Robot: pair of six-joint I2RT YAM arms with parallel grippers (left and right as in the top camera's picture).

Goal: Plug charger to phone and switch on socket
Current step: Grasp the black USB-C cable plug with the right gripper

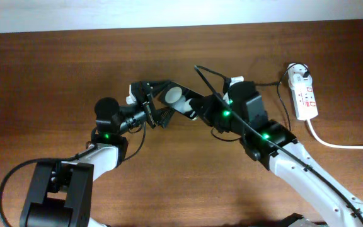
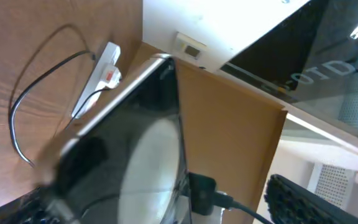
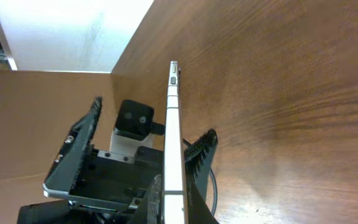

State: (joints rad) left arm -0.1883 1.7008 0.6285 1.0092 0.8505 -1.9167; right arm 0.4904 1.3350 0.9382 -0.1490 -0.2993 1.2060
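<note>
The phone (image 1: 176,96) is a black glossy slab held up off the table between the two arms. It is seen edge-on in the right wrist view (image 3: 173,124) and takes up the lower middle of the left wrist view (image 2: 135,149). My right gripper (image 3: 174,208) is shut on its near end, also visible from overhead (image 1: 194,107). My left gripper (image 1: 161,102) is open, with its fingers on either side of the phone's other end (image 2: 173,208). The charger's thin black cable (image 2: 16,121) loops on the table from the white socket (image 2: 101,71), which lies at the right (image 1: 305,96). The connector tip is hidden.
The socket's thick white cord (image 1: 339,144) runs off to the right edge. A thin black cable (image 1: 273,82) leads left from the socket behind my right arm. The table's far edge meets a white wall (image 1: 169,12).
</note>
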